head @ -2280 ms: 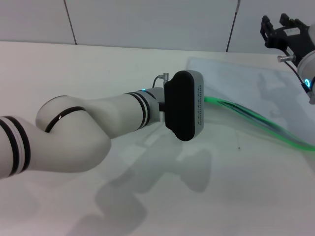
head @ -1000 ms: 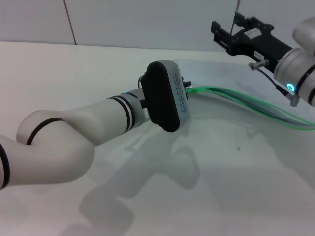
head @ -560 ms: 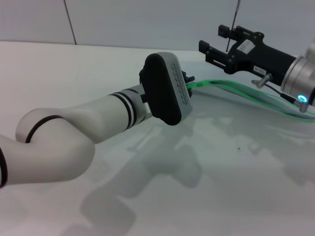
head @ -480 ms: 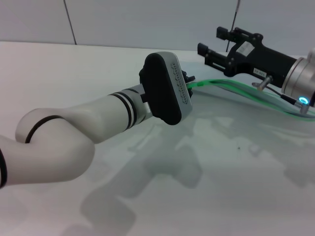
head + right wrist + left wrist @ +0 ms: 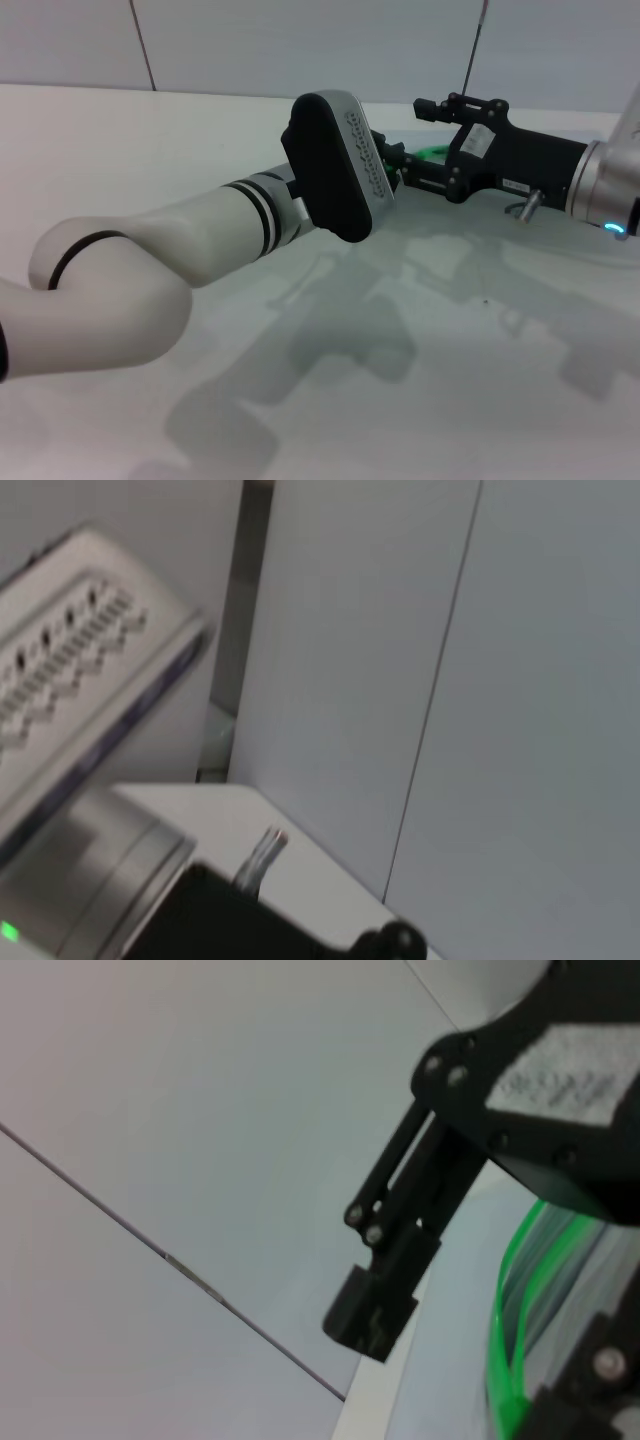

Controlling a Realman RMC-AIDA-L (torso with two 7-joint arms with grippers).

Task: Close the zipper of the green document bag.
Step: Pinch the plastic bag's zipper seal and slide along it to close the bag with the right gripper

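The green document bag (image 5: 520, 250) lies as a pale translucent sheet on the white table at the right. Its zipper (image 5: 434, 152) is a bright green strip, raised off the table at the near corner, and appears again as zipper (image 5: 512, 1300) in the left wrist view. My left gripper (image 5: 393, 160) is mostly hidden behind its grey and black wrist housing and holds that raised corner. My right gripper (image 5: 413, 140) reaches in from the right, open, one black finger above the green strip and one below. The slider tab is hidden.
The left arm's wrist housing (image 5: 335, 165) and forearm cross the middle of the table. Grey wall panels (image 5: 300, 40) stand behind the table's far edge. The right arm's body (image 5: 600, 185) hangs over the bag at the right.
My right gripper has moved left from the right until its fingers straddle the green strip beside the left gripper. The left gripper has lifted the bag's corner slightly.
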